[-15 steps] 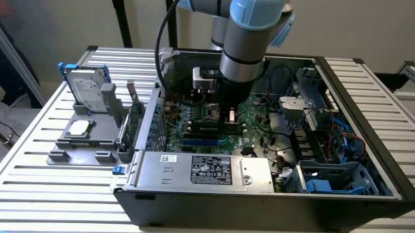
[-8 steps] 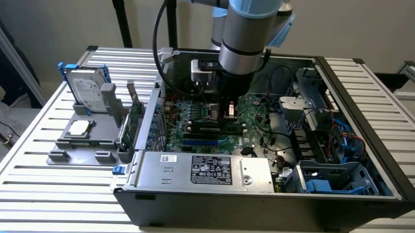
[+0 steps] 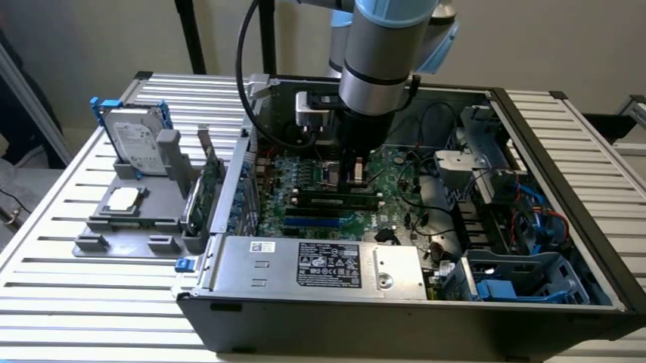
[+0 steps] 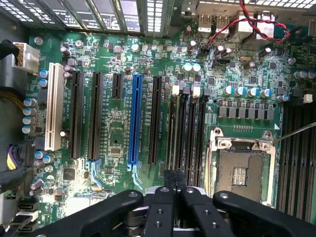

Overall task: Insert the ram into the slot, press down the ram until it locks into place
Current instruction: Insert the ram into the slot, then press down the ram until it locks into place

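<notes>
Computer case [image 3: 404,302] open on counter [image 3: 60,257]. Motherboard [image 4: 113,133] inside. End effector [image 3: 355,172] low over slot [image 4: 183,133], fingers [image 4: 174,178] closed on ram's [image 3: 338,201] edge. Judged step: pressing down. Calls for even downward force until clips lock.

Green motherboard [image 4: 118,148]; black slot [image 4: 183,133]; blue slot [image 4: 134,118]; perhaps white slot [image 4: 53,106].

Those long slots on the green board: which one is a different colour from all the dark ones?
Two stand out. The blue slot runs between black ones near the board's middle, and the white slot sits at the end of the row, beside the yellow wires.
</notes>
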{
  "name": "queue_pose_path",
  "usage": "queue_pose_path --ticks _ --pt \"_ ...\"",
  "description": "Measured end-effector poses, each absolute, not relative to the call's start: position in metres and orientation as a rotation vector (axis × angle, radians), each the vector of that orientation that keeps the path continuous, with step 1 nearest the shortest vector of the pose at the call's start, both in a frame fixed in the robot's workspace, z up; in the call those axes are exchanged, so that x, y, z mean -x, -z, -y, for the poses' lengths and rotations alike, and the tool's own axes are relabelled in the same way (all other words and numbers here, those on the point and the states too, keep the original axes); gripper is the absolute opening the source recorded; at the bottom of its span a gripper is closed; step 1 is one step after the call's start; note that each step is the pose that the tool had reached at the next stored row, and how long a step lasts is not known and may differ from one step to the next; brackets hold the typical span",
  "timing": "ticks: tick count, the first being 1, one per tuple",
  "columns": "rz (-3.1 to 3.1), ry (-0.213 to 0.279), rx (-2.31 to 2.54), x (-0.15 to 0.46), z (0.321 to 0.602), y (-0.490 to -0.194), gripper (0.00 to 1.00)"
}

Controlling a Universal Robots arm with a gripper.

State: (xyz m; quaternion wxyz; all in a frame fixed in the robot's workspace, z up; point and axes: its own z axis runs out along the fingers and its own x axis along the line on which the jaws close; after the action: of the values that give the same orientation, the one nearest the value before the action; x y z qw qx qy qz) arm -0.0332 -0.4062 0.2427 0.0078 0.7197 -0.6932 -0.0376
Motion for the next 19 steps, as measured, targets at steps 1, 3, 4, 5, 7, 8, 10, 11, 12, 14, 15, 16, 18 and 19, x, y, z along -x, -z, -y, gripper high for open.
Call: queue_pose_path --ticks 1,3,4,5,7,8,10,11,12,14,15,16,18,19 --pt "2.167 0.117 -2.25 0.0332 0.4063 -0.2428 0.13" --pt "2.167 0.117 -2.25 0.0332 0.4063 -0.2428 0.11" --pt "2.167 0.117 -2.25 0.0332 0.4063 -0.2428 0.11" --pt "2.167 0.117 -2.25 0.0332 0.4063 -0.2428 0.11" --pt "2.167 0.117 -2.25 0.0332 0.4063 -0.2428 0.11" --pt "2.167 0.117 -2.25 0.0332 0.4063 -0.2428 0.11" --pt "2.167 0.117 -2.25 0.0333 0.4059 -0.2428 0.11" --pt "2.167 0.117 -2.25 0.0332 0.4054 -0.2427 0.11" --pt "2.167 0.117 -2.25 0.033 0.4049 -0.2425 0.11" --pt "2.168 0.116 -2.25 0.0328 0.4037 -0.2419 0.11" --pt "2.168 0.115 -2.251 0.0327 0.4036 -0.2415 0.11" --pt "2.168 0.114 -2.252 0.0327 0.4036 -0.2411 0.11" --pt "2.169 0.112 -2.252 0.0327 0.4036 -0.2399 0.11" --pt "2.17 0.111 -2.253 0.0327 0.4036 -0.2392 0.11"
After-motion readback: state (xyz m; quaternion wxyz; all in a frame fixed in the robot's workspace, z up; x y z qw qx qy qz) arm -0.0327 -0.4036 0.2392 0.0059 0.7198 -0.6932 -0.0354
